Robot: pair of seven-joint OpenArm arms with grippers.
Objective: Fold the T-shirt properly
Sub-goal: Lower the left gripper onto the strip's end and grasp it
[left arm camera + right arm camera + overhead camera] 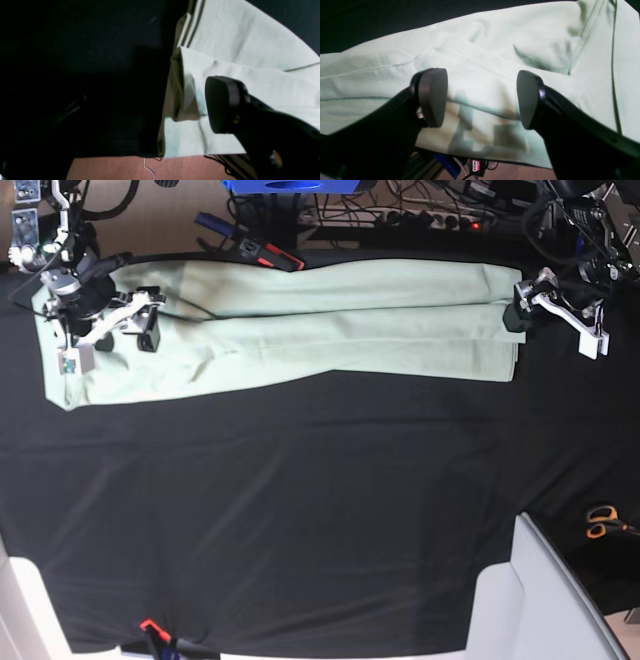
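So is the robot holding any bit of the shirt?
No, nothing is held; both tools stand open over the pale mint-green cotton T-shirt.

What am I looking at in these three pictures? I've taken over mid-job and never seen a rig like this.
This is a two-armed robot. The base view shows both arms over the work surface; each wrist view comes from a camera on one arm.

A pale green T-shirt, partly folded into a long strip, lies on a black cloth. The left fingers are at its end, on the base view's right; the right fingers are over the other end. Both pairs are open, and neither holds anything.
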